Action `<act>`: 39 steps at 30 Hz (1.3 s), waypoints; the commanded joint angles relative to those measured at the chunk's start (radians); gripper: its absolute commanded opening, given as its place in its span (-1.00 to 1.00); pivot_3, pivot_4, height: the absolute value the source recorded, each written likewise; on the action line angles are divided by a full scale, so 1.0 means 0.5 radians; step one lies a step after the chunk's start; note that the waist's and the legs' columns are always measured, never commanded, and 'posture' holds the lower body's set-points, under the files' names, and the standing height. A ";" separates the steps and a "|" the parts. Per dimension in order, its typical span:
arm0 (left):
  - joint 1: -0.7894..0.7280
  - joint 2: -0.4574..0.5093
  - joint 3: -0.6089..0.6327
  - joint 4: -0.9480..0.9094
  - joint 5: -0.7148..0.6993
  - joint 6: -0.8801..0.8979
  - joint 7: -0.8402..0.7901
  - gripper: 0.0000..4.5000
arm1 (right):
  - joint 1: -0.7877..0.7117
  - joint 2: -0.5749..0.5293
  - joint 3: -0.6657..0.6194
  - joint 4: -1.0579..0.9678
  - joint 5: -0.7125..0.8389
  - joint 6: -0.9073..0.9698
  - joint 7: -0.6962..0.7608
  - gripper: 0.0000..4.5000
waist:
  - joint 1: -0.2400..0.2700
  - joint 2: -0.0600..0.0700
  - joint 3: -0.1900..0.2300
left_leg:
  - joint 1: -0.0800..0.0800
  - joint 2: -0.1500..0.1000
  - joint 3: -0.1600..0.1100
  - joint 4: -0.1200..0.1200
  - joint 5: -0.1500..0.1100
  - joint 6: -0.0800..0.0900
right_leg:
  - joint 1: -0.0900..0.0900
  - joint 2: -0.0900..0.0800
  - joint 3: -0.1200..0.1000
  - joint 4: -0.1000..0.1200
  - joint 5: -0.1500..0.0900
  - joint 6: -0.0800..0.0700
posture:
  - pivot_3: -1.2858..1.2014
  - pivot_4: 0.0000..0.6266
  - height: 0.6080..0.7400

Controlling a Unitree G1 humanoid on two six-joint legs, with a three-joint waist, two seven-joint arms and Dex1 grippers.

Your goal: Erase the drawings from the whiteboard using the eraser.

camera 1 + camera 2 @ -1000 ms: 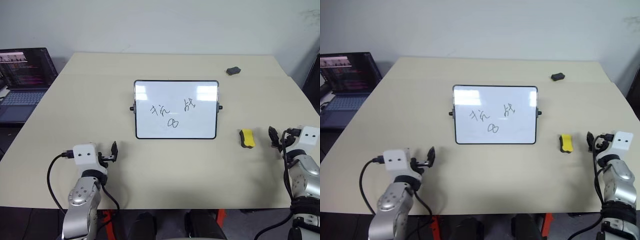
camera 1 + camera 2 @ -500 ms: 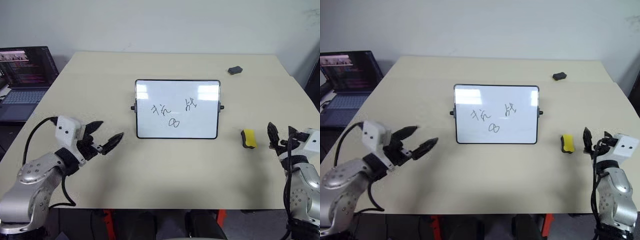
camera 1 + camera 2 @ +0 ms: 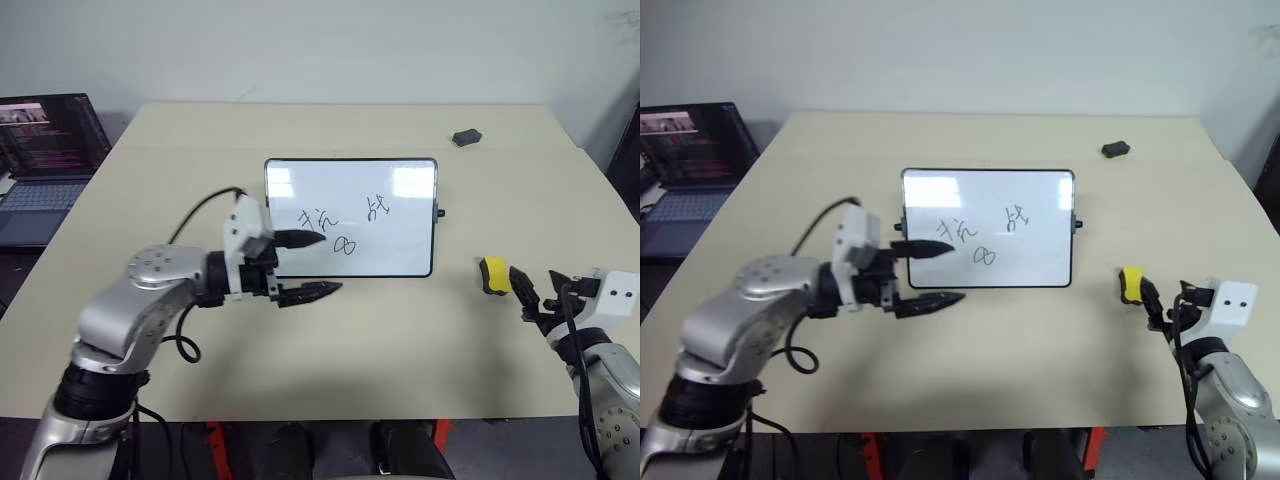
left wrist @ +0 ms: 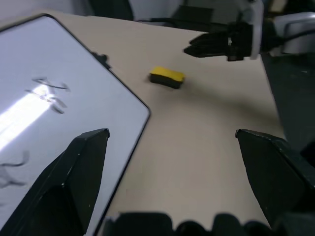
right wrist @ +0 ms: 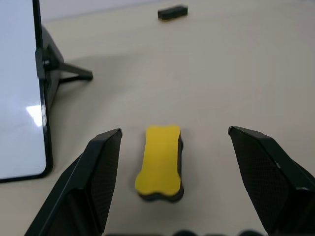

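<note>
The whiteboard (image 3: 352,190) stands propped at the table's middle, with the black drawings (image 3: 345,228) on its lower half. My left gripper (image 3: 318,265) is open and points to the right at the board's lower left corner; one finger overlaps the board's face, the other hangs over the table in front of it. The yellow eraser (image 3: 491,276) lies flat on the table to the right of the board. My right gripper (image 3: 538,292) is open just on the near right side of the eraser and apart from it. In the right wrist view the eraser (image 5: 160,162) lies between the two fingers (image 5: 96,182).
A small dark grey lump (image 3: 466,138) lies at the table's far right. An open laptop (image 3: 45,150) sits off the table's left edge. The beige table (image 3: 350,350) has bare room in front of the board. In the left wrist view the right gripper (image 4: 221,44) shows beyond the eraser (image 4: 167,77).
My left arm swung up and to the right from the table's near left to the board's lower left corner, turning to point right. My right gripper shifted left, closer to the eraser.
</note>
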 commanded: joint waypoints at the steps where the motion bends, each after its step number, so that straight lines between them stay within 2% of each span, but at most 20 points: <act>1: -0.111 -0.048 -0.115 0.092 0.136 -0.178 -0.138 1.00 | -0.091 -0.042 0.007 -0.147 0.067 0.198 -0.103 0.67 | 0.001 0.000 0.000 | 0.000 0.000 0.000 0.000 0.000 0.000 | 0.000 0.000 0.000 0.000 0.000 0.000 | 0.03 -0.52 1.00; 7: -0.225 -0.156 -0.267 0.277 0.313 -0.374 -0.286 1.00 | -0.321 -0.067 0.050 -0.108 0.061 0.490 -0.263 0.67 | 0.006 0.000 0.000 | -0.001 -0.002 -0.001 0.002 0.000 0.001 | 0.000 0.001 -0.001 0.001 0.000 0.000 | 0.03 -0.52 1.00; 12: -0.296 -0.239 -0.309 0.364 0.355 -0.445 -0.381 1.00 | -0.484 -0.089 0.048 0.055 -0.016 0.577 -0.314 0.67 | 0.009 -0.001 0.000 | -0.010 -0.002 -0.003 0.003 -0.001 0.001 | -0.004 0.001 -0.004 -0.001 0.000 0.000 | 0.03 -0.52 1.00; 26: -0.346 -0.369 -0.310 0.434 0.415 -0.471 -0.423 1.00 | -0.696 -0.128 0.134 0.385 -0.141 0.619 -0.162 0.67 | 0.006 0.000 0.000 | -0.020 -0.002 -0.004 0.007 -0.001 0.002 | -0.015 0.000 -0.004 0.003 0.000 0.000 | 0.03 -0.52 1.00; 39: -0.295 -0.352 -0.283 0.363 0.415 -0.429 -0.393 1.00 | -0.810 -0.125 0.199 0.624 -0.359 0.519 -0.088 0.67 | 0.008 0.000 0.000 | -0.030 -0.003 -0.003 0.008 0.000 0.002 | -0.027 -0.001 -0.003 0.006 0.001 -0.001 | 0.03 -0.52 1.00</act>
